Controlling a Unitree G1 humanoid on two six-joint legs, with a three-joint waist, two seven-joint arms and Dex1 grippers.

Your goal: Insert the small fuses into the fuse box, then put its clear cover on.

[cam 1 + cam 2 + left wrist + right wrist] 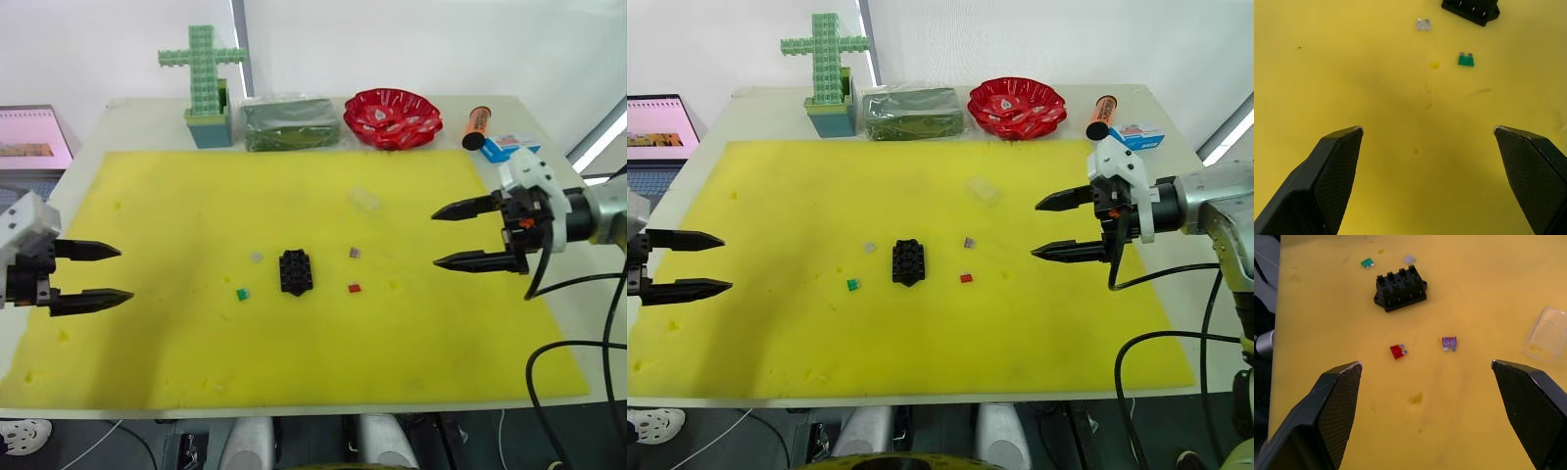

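The black fuse box [295,272] sits in the middle of the yellow mat [176,343]. Four small fuses lie loose around it: a green fuse [241,293] and a grey fuse [257,257] on its left, a mauve fuse [355,253] and a red fuse [354,288] on its right. The clear cover [364,200] lies farther back, right of centre. My left gripper [124,272] hovers open over the mat's left edge, empty. At the mat's right side my right gripper [434,238] is open and empty, pointing toward the fuses.
Along the table's back edge stand a green block cross [204,83], a dark green packet [290,123], a red bowl [393,117], an orange marker [476,126] and a blue-white box [507,146]. A laptop [31,140] sits off the table's left.
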